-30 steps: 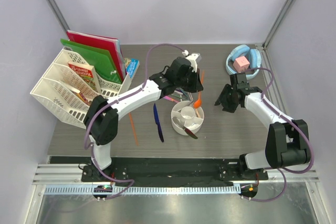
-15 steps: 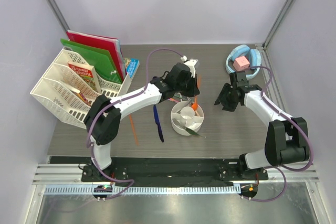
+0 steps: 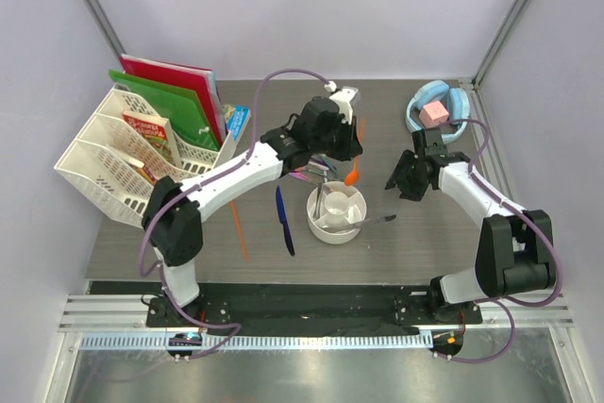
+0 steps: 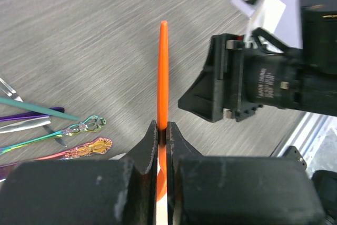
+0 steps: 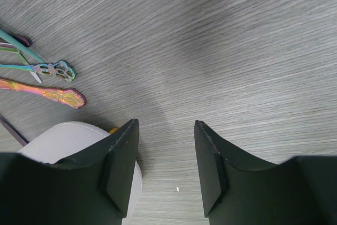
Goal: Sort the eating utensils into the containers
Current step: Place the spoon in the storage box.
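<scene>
Nearest me: a dark blue knife and a thin orange chopstick lie loose on the worktop, left of the cup. I count both as unsorted.
Cup: the white divided cup stands upright near the middle of the worktop, between my two arms.
Silver piece: a silver piece pokes out over the cup's right rim, so I judge it is in, though lying loosely.
Other compartments: I cannot tell from here all that is inside.
Right tool: the right tool has its fingers apart with nothing between them. It hangs over bare worktop just right of the cup.
Pile: purple, teal, iridescent and gold pieces lie bunched on the worktop just behind the cup, none of them sorted.
Left tool: the left tool is clamped on a slim orange piece, held off the worktop above the cup's far rim.
Far side: the light blue headphones and the white rack play no part in the sort.
Progress: early, by my reckoning. At least two pieces seem in, one is in hand, and most are left.
</scene>
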